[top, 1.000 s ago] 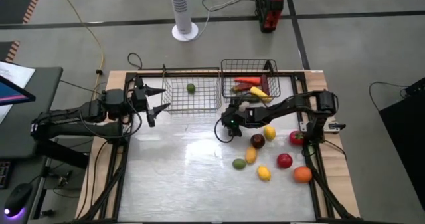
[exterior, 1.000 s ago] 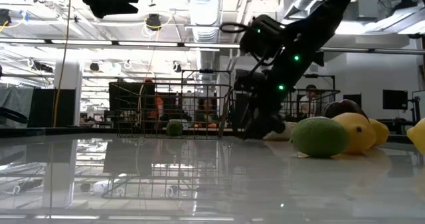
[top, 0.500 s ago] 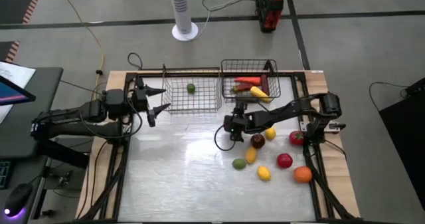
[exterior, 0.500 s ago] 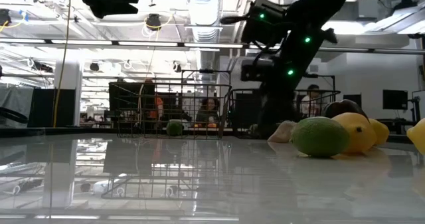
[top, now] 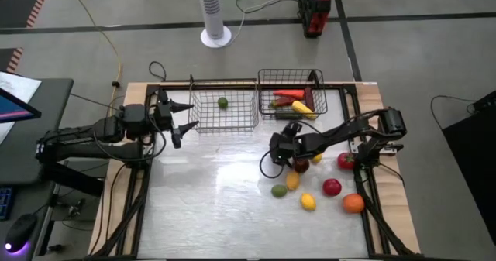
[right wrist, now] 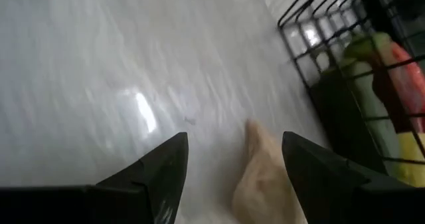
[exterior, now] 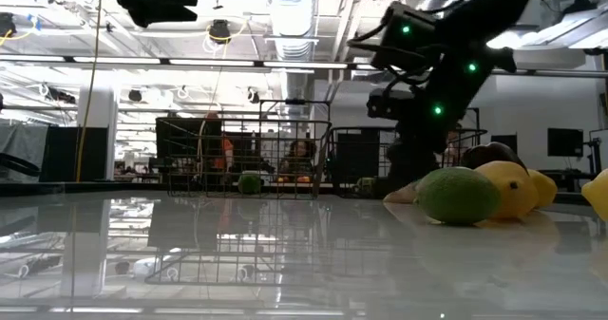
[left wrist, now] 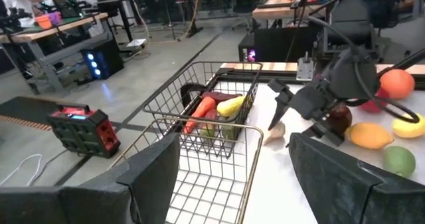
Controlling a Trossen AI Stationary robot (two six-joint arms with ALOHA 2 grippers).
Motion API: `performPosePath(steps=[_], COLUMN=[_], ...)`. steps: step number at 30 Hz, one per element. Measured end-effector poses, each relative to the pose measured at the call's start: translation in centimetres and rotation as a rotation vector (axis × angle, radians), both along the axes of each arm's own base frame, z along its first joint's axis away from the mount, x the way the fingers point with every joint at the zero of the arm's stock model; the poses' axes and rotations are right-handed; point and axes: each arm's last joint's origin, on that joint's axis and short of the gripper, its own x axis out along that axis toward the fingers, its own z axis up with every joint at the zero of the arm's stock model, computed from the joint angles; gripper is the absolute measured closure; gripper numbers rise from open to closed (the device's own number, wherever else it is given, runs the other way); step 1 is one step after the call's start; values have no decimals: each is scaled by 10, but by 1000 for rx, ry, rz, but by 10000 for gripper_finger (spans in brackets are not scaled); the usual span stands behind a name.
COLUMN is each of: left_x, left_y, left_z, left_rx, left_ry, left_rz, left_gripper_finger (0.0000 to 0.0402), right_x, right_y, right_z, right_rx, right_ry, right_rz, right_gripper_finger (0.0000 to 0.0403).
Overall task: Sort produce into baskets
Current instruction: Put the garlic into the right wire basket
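Note:
My right gripper (top: 279,151) stands open, slanting down over a small beige piece of produce (right wrist: 260,176) that lies on the table just in front of the dark basket (top: 265,87). The piece lies ahead of and between the fingers, untouched. That basket holds long red, orange and yellow produce (top: 293,100). The silver basket (top: 203,106) holds one green round piece (top: 222,102). Several round pieces lie loose at the near right, among them a maroon one (top: 301,165). My left gripper (top: 189,115) waits open, raised at the silver basket's left side.
Loose on the table near the right gripper lie a green piece (top: 278,190), yellow ones (top: 308,202), red ones (top: 332,187) and an orange one (top: 353,203). The table's near left half is bare (top: 201,199). People sit in the room beyond the table.
My right gripper has moved a little toward the table's right and near edges, away from the dark basket's front, and has rolled about its own axis. Its fingers have stayed apart. The produce has not shifted.

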Motion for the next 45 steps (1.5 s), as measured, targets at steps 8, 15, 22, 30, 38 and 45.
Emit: performPosePath(steps=[8,15,22,30,38,45], left_x=[0,0,0,0,0,0], left_y=[0,0,0,0,0,0], left_z=[0,0,0,0,1,2], left_rx=[0,0,1,-4,-1,-4], left_ry=[1,2,-1,2,-17,-23], left_rz=[0,-1,7,5,5,5], left_gripper_finger=[129,129,129,129,129,129], right_x=[-12,-25,-35,-83,-104,-89], right_y=[0,2,16,10,3,-12], right_z=[-14,-13,31,41,2,-16], right_rx=[-1,42,35,33,121,126], right_ry=[-63,-133,-212,-325,-494,-567], right_rz=[-42,-51,-5,-201,-346,-442], right_gripper_finger=[133,133,134,134,134,134])
